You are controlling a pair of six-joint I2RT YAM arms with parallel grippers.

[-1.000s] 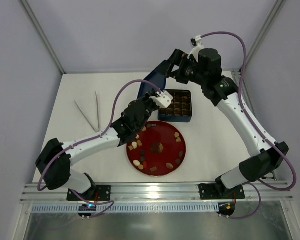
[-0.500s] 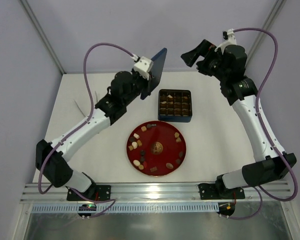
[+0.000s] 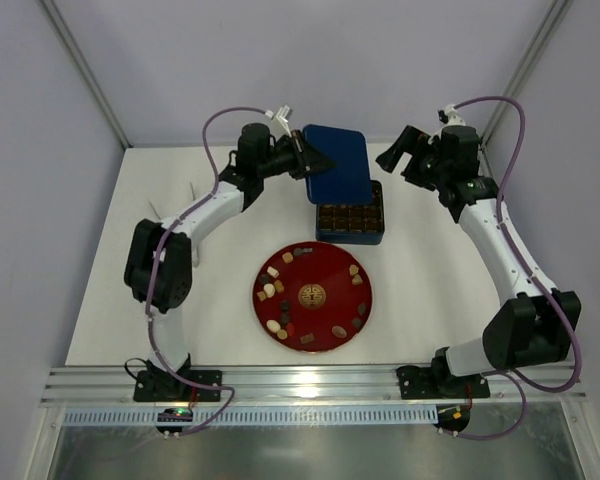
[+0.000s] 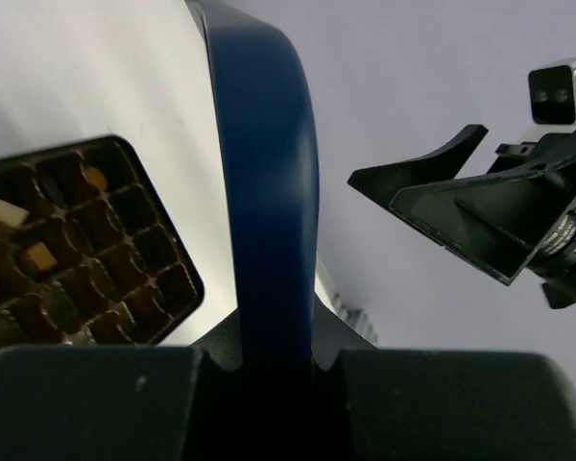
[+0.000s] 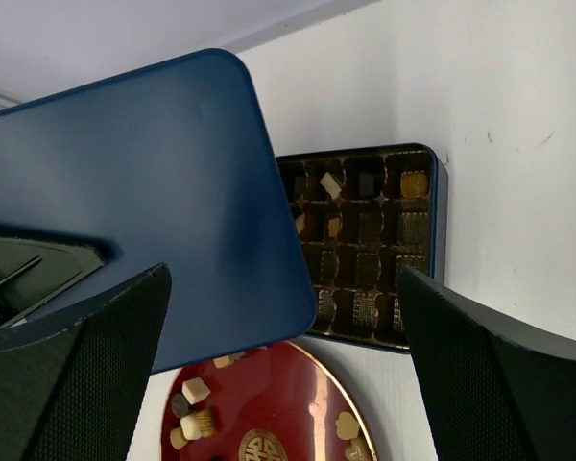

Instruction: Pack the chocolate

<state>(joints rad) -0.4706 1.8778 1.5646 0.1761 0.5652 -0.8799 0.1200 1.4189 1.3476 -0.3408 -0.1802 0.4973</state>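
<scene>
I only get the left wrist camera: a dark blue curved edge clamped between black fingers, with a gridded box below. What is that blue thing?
Observer: It is a flat dark blue lid that you see edge-on. From overhead, the left gripper holds it over the far rows of the dark blue gridded tin.
Operator: Is all the candy in that tin?
Observer: No. Many small brown, tan and cream chocolate pieces lie on a round red plate, nearer the arm bases.
Operator: Does the black claw opposite me hold anything?
Observer: Nothing. The right gripper is open, and its own camera shows no object between its fingers.
</scene>
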